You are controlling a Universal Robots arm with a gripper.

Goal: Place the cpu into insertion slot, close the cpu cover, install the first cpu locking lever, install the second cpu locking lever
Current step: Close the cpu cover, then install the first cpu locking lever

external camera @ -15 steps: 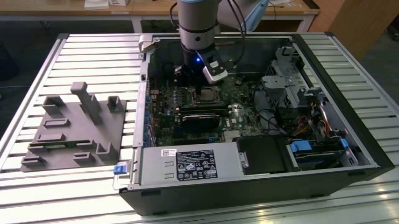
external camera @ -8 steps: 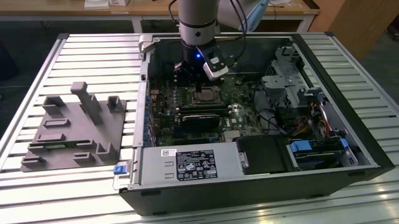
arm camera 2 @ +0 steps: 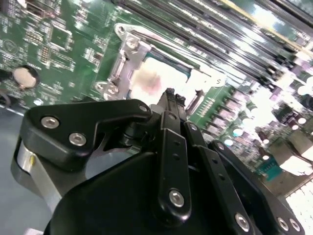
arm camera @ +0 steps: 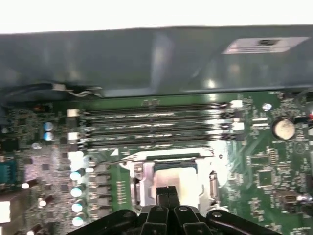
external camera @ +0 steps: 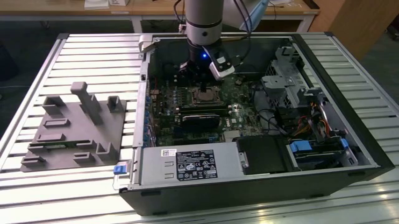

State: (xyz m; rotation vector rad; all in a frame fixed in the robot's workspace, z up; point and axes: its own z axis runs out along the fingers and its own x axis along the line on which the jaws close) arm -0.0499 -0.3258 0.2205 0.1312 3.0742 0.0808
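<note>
Slatted table (external camera: 93, 60), one computer case (external camera: 249, 196) — one cpu (arm camera: 183, 177), two fingers (arm camera: 163, 195) together.

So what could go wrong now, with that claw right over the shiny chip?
The gripper, shut, hangs close over the cpu; an off-centre push might tilt or scratch it. The cpu cover rim lies right beside the tips and could snag them. A sideways slip could hit the memory slots nearby.

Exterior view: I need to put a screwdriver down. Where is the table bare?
Bare table slats lie behind the grey fixture and on the exterior view's right of the case. Inside it, around the gripper, is crowded.
</note>
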